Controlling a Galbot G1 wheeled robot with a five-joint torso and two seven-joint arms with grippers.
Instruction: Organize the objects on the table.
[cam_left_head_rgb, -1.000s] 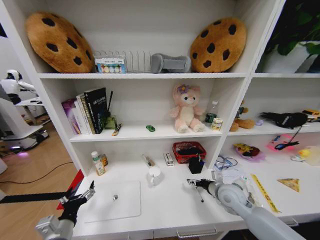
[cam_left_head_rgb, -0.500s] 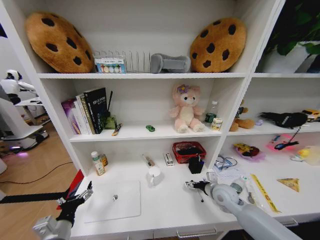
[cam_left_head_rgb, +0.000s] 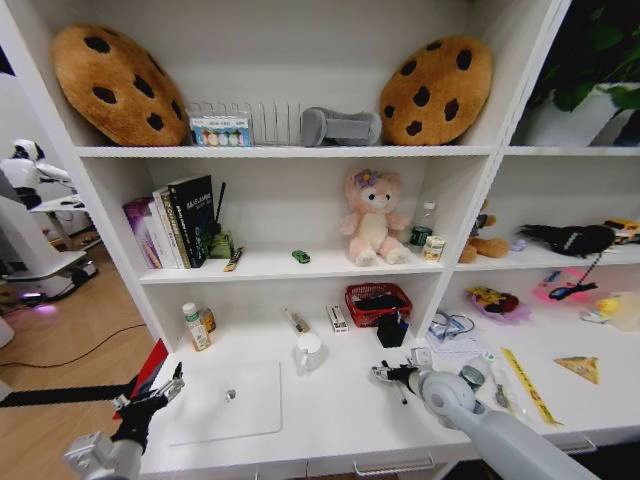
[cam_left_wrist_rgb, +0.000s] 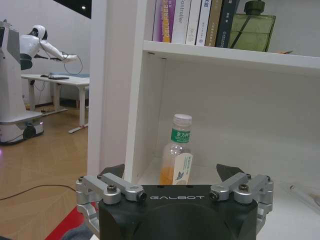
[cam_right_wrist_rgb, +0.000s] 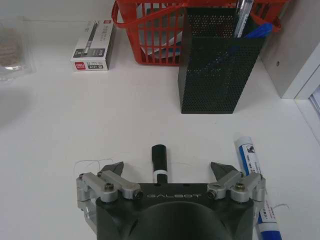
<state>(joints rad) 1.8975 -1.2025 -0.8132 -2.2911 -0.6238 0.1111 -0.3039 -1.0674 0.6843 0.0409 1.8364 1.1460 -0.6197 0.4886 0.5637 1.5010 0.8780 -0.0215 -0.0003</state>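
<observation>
A black pen (cam_right_wrist_rgb: 159, 156) lies on the white table (cam_right_wrist_rgb: 75, 125), and my right gripper (cam_right_wrist_rgb: 166, 167) hangs open over it with a finger on each side. In the head view that right gripper (cam_left_head_rgb: 384, 373) is in front of the black mesh pen holder (cam_left_head_rgb: 392, 329). The holder (cam_right_wrist_rgb: 220, 75) has blue pens in it. A blue-and-white marker (cam_right_wrist_rgb: 254, 175) lies beside the gripper. My left gripper (cam_left_head_rgb: 150, 394) is open, well above the table's left end, beside the silver laptop (cam_left_head_rgb: 228, 402). A yellow ruler (cam_left_head_rgb: 528, 385) and a yellow triangle (cam_left_head_rgb: 580, 368) lie at the right.
A red basket (cam_right_wrist_rgb: 160, 30) and a small pen box (cam_right_wrist_rgb: 92, 45) stand behind the holder. A green-labelled bottle (cam_left_wrist_rgb: 178, 155) stands at the back left, a white cup (cam_left_head_rgb: 309, 349) mid-table. The shelf above holds books (cam_left_head_rgb: 178, 220), a plush toy (cam_left_head_rgb: 372, 216) and a green toy car (cam_left_head_rgb: 301, 257).
My right arm has shifted slightly left and lower, settling its open gripper around the black pen. The left arm has barely moved.
</observation>
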